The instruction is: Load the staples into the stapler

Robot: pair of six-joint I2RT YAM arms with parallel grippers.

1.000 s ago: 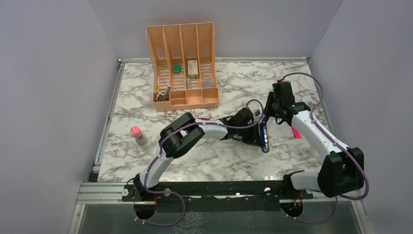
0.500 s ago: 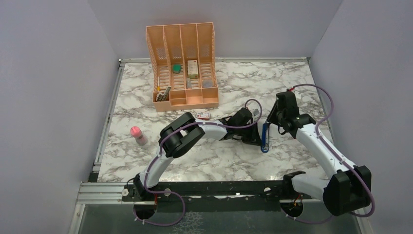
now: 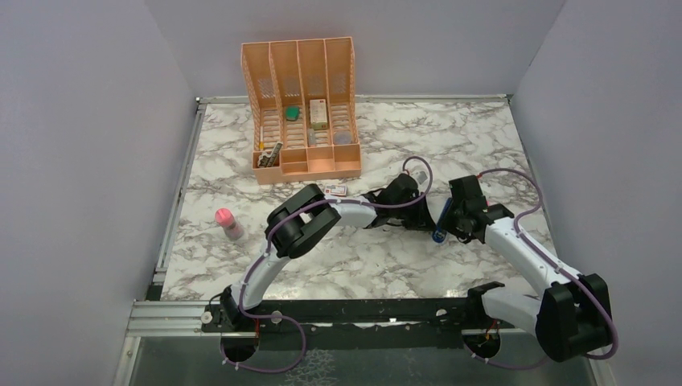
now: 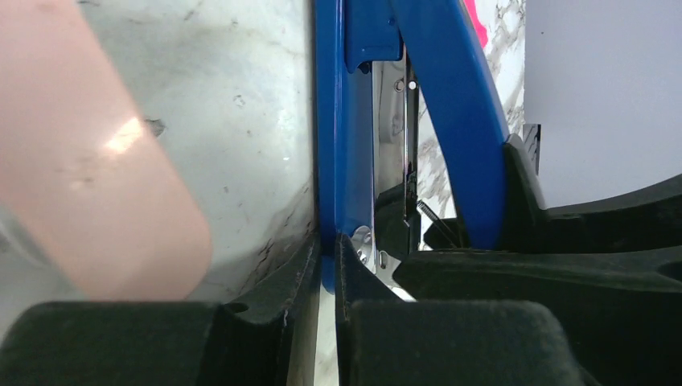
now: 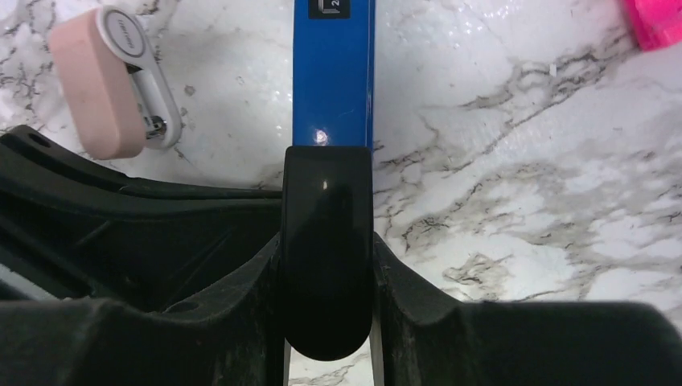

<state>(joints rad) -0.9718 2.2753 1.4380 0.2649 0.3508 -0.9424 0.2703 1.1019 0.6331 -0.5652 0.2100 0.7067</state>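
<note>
The blue stapler lies on the marble table between my two grippers. My left gripper is shut on the thin edge of its blue base. The blue top arm stands lifted off the base, and the silver channel shows inside. My right gripper is shut on the stapler's black end, with the blue body running away from it. The red-and-white staples sleeve lies beside the left forearm, out of both grippers. The grey tray and strips do not show.
An orange desk organiser stands at the back. A pink-capped item lies at the left. A pinkish-tan eraser with a white piece lies next to the stapler. A bright pink marker lies to its right.
My right gripper has come down and has kept its hold on the stapler's black end. My left gripper has kept its hold on the base.
</note>
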